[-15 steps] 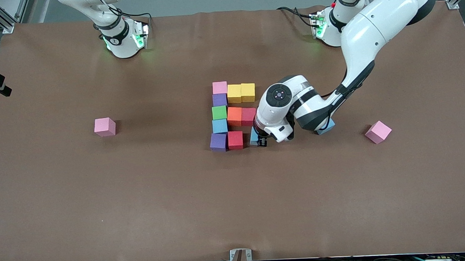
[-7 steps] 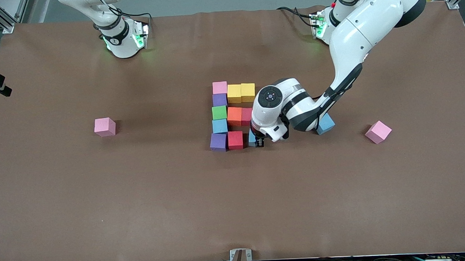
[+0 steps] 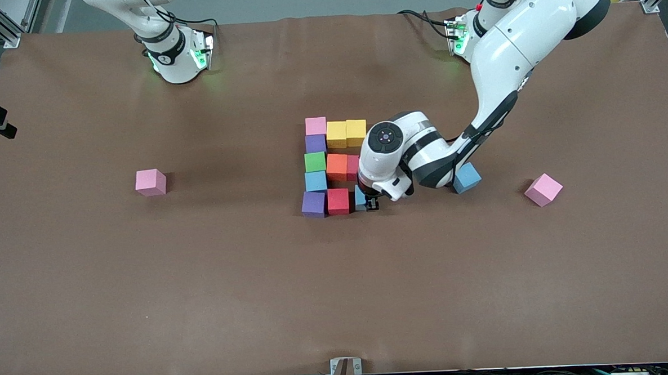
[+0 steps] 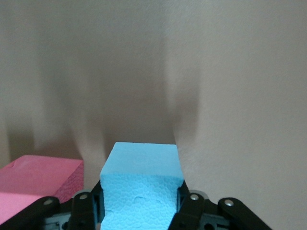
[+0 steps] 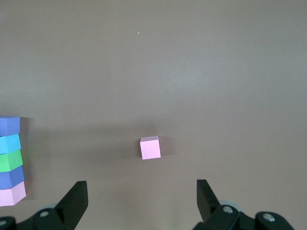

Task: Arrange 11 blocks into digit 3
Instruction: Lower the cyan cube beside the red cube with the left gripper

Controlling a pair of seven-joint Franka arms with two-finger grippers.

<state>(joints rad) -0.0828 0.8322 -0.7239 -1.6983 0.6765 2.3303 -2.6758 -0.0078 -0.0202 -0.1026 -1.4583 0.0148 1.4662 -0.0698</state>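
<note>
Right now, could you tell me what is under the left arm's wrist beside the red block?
A light blue block gripped by the left gripper, beside the red block. The wrist covers most of it in the front view.

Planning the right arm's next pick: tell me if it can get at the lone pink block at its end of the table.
Probably yes. The pink block stands alone on bare table, and the right gripper hangs open above it with nothing between.

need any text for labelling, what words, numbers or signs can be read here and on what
No readable text anywhere.
The blocks are plain-faced.
The blue block in the left gripper is unmarked.
A small mark on the right arm's base is too small to read.
</note>
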